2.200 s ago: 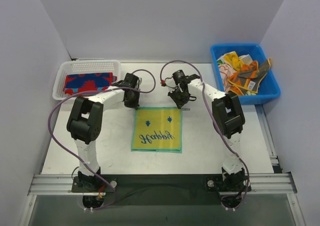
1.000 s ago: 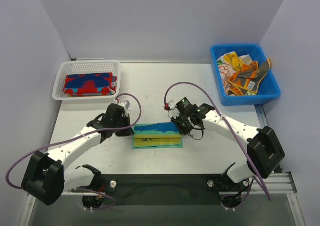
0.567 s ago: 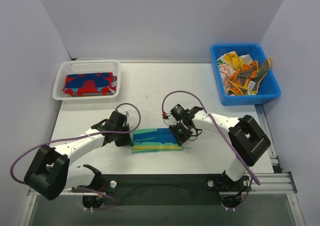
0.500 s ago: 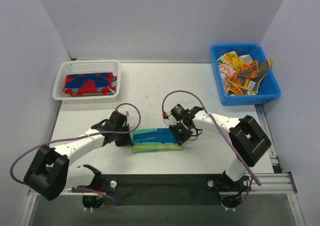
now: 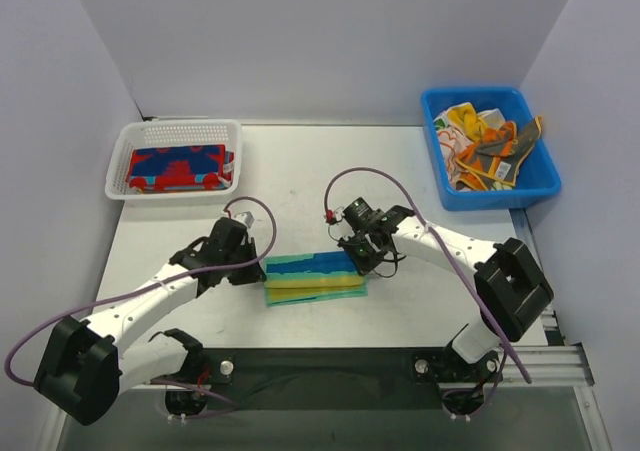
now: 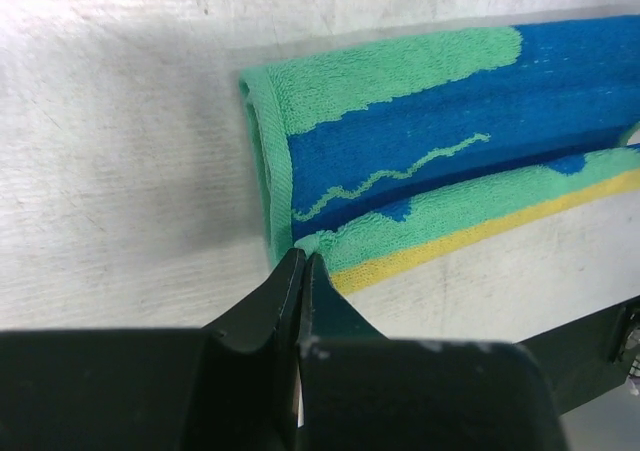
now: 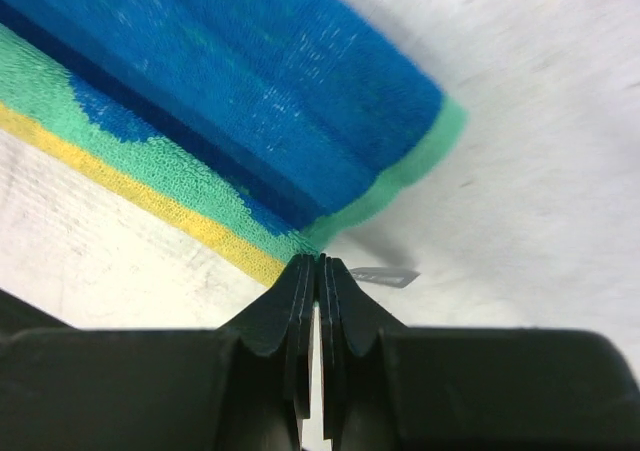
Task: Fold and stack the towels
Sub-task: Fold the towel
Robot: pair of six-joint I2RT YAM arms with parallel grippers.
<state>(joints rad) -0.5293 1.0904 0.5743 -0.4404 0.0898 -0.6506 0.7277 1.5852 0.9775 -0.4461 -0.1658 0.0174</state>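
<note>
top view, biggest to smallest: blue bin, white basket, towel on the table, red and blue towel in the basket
1. blue bin
2. white basket
3. towel on the table and red and blue towel: they look about alike, so not ranked

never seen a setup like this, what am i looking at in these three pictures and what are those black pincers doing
This is a robot with two white jointed arms bolted to the near edge of a table. The wide picture looks down from above and behind the arms. The two close-ups come from small cameras on the wrists, so each one shows its own black claw.

In the middle of the table lies a folded towel in teal, blue and yellow. The left claw and the right claw are both shut. Each appears to be pinching a corner of the towel at its own end.

At the back left, a white mesh basket holds a folded red-and-blue towel. At the back right, a blue bin holds a jumble of unfolded towels.
</note>
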